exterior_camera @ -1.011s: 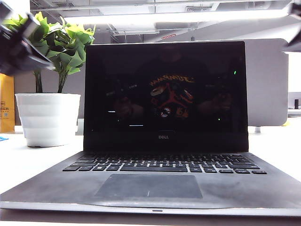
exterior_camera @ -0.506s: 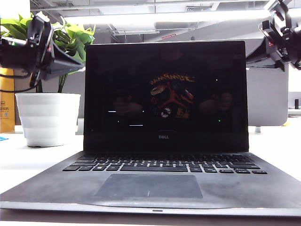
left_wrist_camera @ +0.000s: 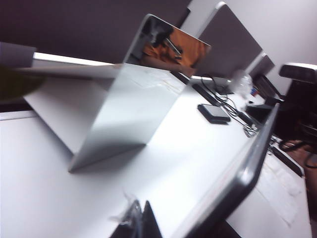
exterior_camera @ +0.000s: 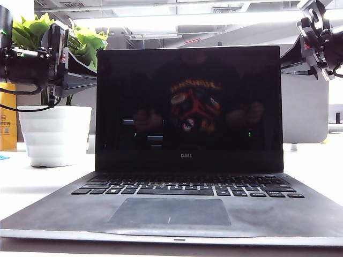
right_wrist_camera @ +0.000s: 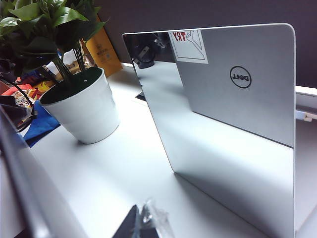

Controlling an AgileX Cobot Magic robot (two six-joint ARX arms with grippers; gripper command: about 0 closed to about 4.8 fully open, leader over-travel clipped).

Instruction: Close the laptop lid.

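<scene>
Both arms have drawn in behind the laptop lid (exterior_camera: 188,101) since a moment ago: the left gripper (exterior_camera: 75,75) now sits tight against its upper left edge, in front of the potted plant (exterior_camera: 53,134), and the right gripper (exterior_camera: 300,56) hangs at the upper right corner. Both sets of fingers are closed, with nothing between them. That lid stands upright and fully open over the keyboard (exterior_camera: 187,186). From behind, its silver back (right_wrist_camera: 237,114) carries the Dell logo (right_wrist_camera: 240,77) and a red-lettered sticker (right_wrist_camera: 189,45).
</scene>
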